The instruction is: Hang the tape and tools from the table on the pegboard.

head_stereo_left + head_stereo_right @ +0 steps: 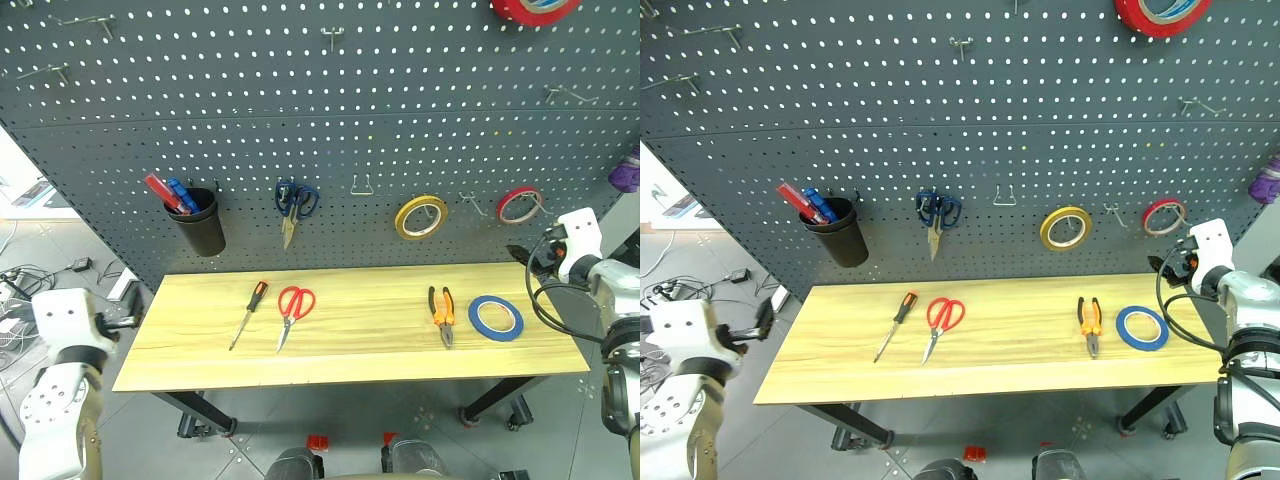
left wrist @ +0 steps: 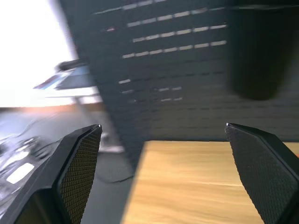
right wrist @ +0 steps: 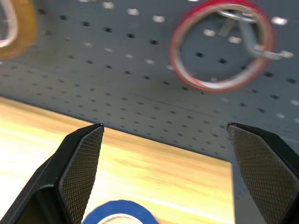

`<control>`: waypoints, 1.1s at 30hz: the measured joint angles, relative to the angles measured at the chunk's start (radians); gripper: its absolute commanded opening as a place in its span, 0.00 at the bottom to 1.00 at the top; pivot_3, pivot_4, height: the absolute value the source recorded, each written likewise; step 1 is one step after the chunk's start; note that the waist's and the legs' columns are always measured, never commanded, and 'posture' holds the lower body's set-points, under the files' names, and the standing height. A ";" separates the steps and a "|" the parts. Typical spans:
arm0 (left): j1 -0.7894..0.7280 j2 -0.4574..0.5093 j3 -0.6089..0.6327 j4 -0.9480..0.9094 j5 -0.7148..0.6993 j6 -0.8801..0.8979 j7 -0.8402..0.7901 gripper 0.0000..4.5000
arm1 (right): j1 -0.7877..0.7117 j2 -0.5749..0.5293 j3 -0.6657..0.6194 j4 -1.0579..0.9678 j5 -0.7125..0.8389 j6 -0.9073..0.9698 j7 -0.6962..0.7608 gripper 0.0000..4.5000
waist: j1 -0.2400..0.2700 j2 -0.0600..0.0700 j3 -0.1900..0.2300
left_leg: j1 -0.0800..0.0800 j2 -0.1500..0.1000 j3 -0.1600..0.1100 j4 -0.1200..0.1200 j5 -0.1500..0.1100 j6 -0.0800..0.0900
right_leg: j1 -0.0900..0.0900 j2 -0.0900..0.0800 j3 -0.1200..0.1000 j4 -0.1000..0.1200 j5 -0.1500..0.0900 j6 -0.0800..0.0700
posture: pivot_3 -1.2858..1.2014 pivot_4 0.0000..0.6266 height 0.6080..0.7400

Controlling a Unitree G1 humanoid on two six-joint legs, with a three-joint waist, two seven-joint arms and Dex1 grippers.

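Note:
On the light wood table [image 1: 370, 340] lie a slim screwdriver [image 1: 248, 313], red-handled scissors [image 1: 292, 310], orange-and-black pliers [image 1: 441, 313] and a flat blue tape ring [image 1: 496, 318]. The dark pegboard [image 1: 400, 120] rises behind them. My left gripper [image 2: 163, 135] hangs open and empty off the table's left end [image 1: 128, 322], facing the board. Past the table's right end, my right gripper [image 3: 166, 135] is open and empty, just above and behind the blue tape [image 3: 122, 205], and it also shows from the head camera [image 1: 525, 255].
On the pegboard hang a black cup of pens [image 1: 200, 222], blue-handled scissors [image 1: 293, 205], a yellow tape ring [image 1: 400, 220], a red-and-white tape ring [image 3: 175, 46] and a big red roll [image 1: 535, 8]. A bare hook [image 1: 362, 185] sits between scissors and yellow tape.

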 measured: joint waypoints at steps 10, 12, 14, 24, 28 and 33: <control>-0.105 0.036 -0.272 -0.172 0.006 0.172 -0.108 0.99 | 0.396 0.020 0.034 -0.717 0.076 0.483 0.021 1.00 | -0.017 0.006 0.088 | -0.004 0.001 0.002 0.001 0.000 0.002 | -0.004 -0.001 0.001 0.001 0.001 -0.001 | 0.39 0.37 1.00; -0.130 0.054 -0.324 -0.209 -0.002 0.194 -0.155 0.99 | 0.404 0.021 0.042 -0.775 0.072 0.526 -0.006 1.00 | -0.028 0.002 0.107 | -0.005 0.002 0.002 0.001 0.000 0.002 | -0.006 -0.001 0.001 0.001 0.001 -0.001 | 0.38 0.41 1.00; -0.149 0.075 -0.378 -0.243 -0.015 0.209 -0.213 0.99 | 0.404 0.030 0.063 -0.815 0.063 0.575 -0.033 1.00 | -0.038 -0.001 0.124 | -0.012 0.002 0.003 0.001 0.001 0.002 | -0.014 0.000 0.001 0.002 0.001 -0.001 | 0.38 0.43 1.00; -0.291 0.141 -0.629 -0.258 -0.091 0.242 -0.539 0.99 | 0.174 0.162 0.244 -0.537 -0.080 0.610 -0.170 1.00 | -0.070 -0.005 0.193 | -0.021 0.002 0.004 0.003 0.001 0.003 | -0.021 0.000 -0.001 0.003 0.001 0.000 | 0.38 0.50 1.00; -0.372 0.139 -0.697 -0.220 -0.070 0.224 -0.601 0.99 | 0.033 0.198 0.265 -0.310 -0.121 0.549 -0.204 1.00 | -0.075 -0.008 0.207 | -0.021 0.002 0.005 0.004 0.002 0.003 | -0.022 0.000 -0.001 0.003 0.002 0.000 | 0.38 0.50 1.00; -0.431 0.120 -0.753 -0.175 -0.039 0.193 -0.643 0.99 | -0.135 0.204 0.260 -0.044 -0.132 0.536 -0.209 1.00 | -0.081 -0.011 0.212 | -0.022 0.002 0.006 0.004 0.003 0.000 | -0.022 0.000 -0.001 0.004 0.002 0.000 | 0.38 0.48 1.00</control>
